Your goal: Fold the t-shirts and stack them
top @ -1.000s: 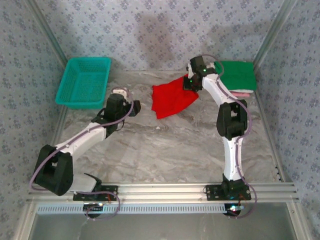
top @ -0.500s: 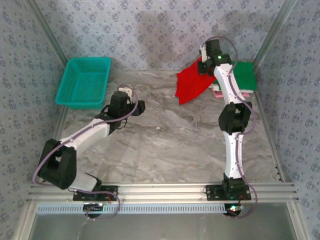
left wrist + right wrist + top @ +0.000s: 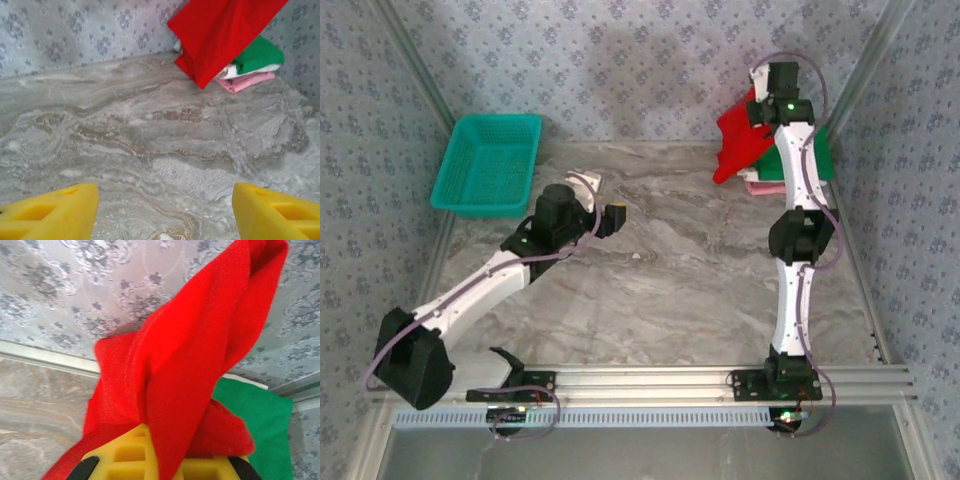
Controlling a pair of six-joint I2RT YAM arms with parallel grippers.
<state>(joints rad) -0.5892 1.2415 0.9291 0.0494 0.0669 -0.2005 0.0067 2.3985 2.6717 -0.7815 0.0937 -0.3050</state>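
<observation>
The bright red t-shirt (image 3: 738, 140) hangs off the table at the back right, bunched and twisted. My right gripper (image 3: 772, 103) is shut on its upper part; in the right wrist view the red cloth (image 3: 185, 365) drapes over the yellow fingers (image 3: 127, 455). Just behind and below it lies the folded stack, with a green shirt (image 3: 815, 160) on top and a pink one (image 3: 760, 187) at the bottom. From the left wrist view I see the hanging red shirt (image 3: 220, 35) over the green (image 3: 257, 55), white (image 3: 239, 71) and pink (image 3: 247, 81) layers. My left gripper (image 3: 605, 203) stands open over bare marble, nothing between its fingers (image 3: 50, 212).
A teal mesh basket (image 3: 488, 163) sits at the back left by the wall. Patterned walls and metal frame rails close in the table (image 3: 660, 280) at the back and both sides. The stack lies tight in the back right corner.
My right arm has lifted the red shirt off the table and swung it right and back, up to the folded stack. My left arm has reached further right, toward the table's centre.
</observation>
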